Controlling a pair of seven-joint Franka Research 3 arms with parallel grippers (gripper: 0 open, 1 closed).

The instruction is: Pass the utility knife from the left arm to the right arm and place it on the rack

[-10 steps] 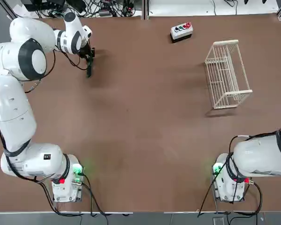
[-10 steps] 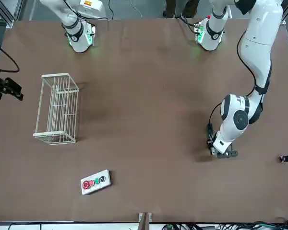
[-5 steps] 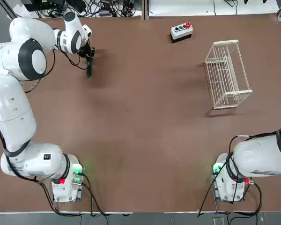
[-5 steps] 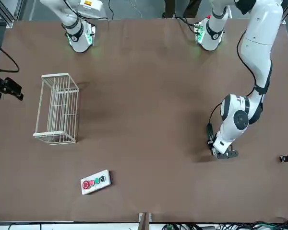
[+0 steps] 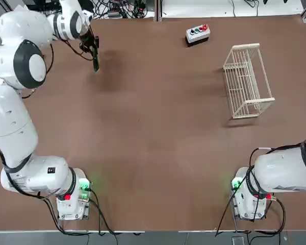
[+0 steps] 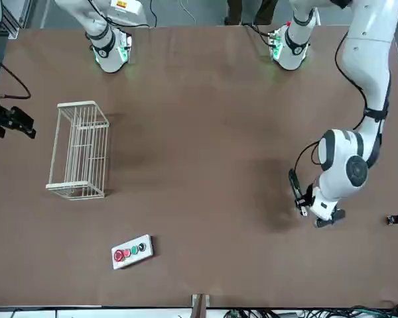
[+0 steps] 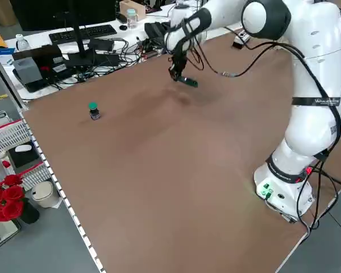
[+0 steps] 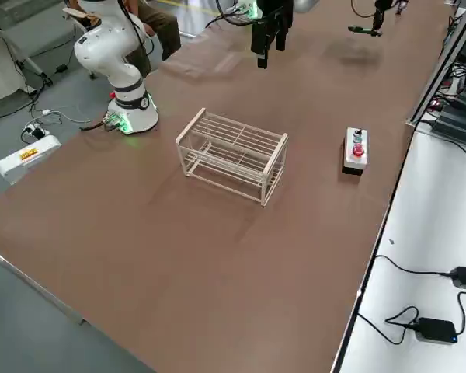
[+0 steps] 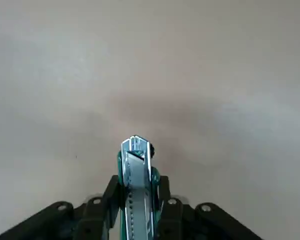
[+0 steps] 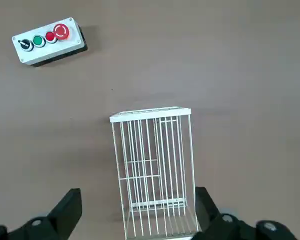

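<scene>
The left gripper [image 9: 140, 200] gripped the knife [image 9: 136, 187]; the right [image 10: 139, 202] was wide, the rack [image 10: 152, 172] apparently below, button box [image 10: 50, 42] near.

The utility knife [image 9: 138, 187], slim, with dark green sides around a silvery metal middle, was gripped and held aloft at the upper left of the top view. The rack [image 5: 260, 100], a rectangular white wire frame of thin parallel bars, sat slightly askew at that view's upper right.

right pincer [image 10: 139, 202] wide open | white rack [image 10: 154, 170] | button box [image 10: 50, 42]
</scene>
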